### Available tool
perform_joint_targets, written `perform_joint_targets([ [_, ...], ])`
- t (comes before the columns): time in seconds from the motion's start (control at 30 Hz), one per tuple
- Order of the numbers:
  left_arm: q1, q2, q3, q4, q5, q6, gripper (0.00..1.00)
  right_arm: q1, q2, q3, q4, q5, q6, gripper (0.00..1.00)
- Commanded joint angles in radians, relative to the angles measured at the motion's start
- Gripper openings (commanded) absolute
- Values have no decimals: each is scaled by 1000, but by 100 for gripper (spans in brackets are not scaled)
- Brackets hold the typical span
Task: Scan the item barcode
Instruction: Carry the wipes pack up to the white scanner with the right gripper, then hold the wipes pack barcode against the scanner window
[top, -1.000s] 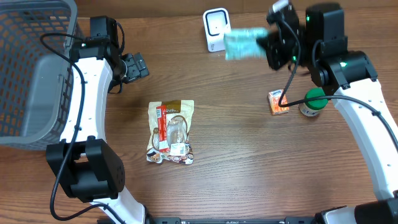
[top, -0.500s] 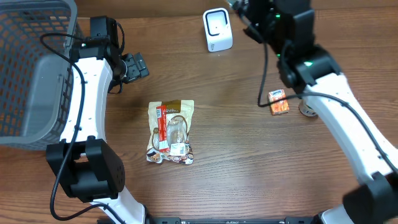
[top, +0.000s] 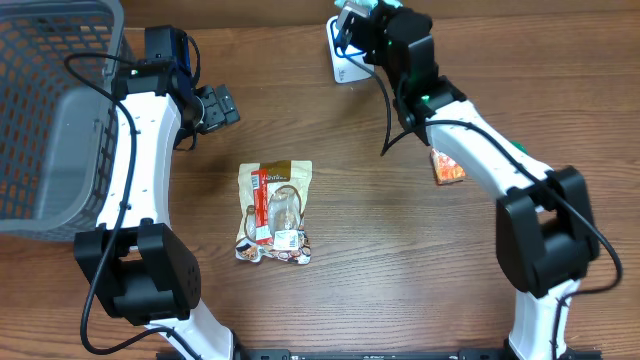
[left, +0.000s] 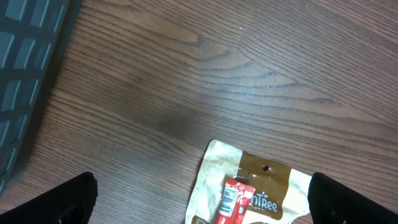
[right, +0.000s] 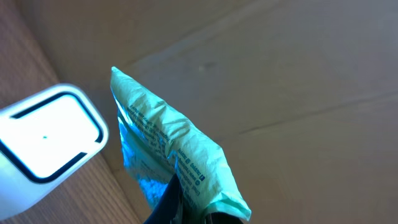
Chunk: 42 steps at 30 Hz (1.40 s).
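A brown wooden table (top: 400, 260) fills the overhead view. A grey mesh basket (top: 50, 110) sits at its far left edge and runs out of the picture there.

The left arm (top: 135, 150) rises from the near edge and bends along the side of the basket. The left gripper (top: 218, 106) hangs over bare wood with its jaws spread wide and nothing between them. In the left wrist view the two dark fingertips (left: 65, 202) show only at the bottom corners.

The right arm (top: 480, 165) reaches from the near right corner diagonally across to the far edge of the table. The right gripper (right: 177, 205) is pressed together, pinching the lower edge of a pale green plastic packet (right: 168, 155).

A brown and cream snack bag (top: 275, 210) with a red label lies flat near the middle of the table, well apart from both grippers. Its top edge shows in the left wrist view, between the fingertips.

The white scanner (top: 342, 62) stands upright at the far edge, partly covered by the right wrist in the overhead view. In the right wrist view the green packet is held up just beside the scanner's lit face (right: 46, 134). Small print runs along the packet's edge, but no barcode can be made out. Whether packet and scanner touch cannot be told.

A small orange box (top: 447, 167) lies beside the right forearm.
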Motion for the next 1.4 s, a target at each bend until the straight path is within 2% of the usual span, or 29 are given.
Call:
perform_joint_targets([
  [0.0, -1, 9, 2, 1, -11, 8, 100, 1, 58, 21, 68, 42, -58, 3],
  [0.17, -1, 9, 2, 1, -12, 8, 100, 2, 144, 21, 226, 116, -109, 3],
  [0.4, -1, 9, 2, 1, -11, 8, 100, 43, 202, 21, 331, 139, -229, 3],
  [0.53, -1, 9, 2, 1, -11, 8, 100, 70, 214, 20, 323, 148, -283, 3],
  [1.37, -1, 9, 2, 1, -12, 8, 100, 77, 249, 18, 323, 245, -259, 3],
])
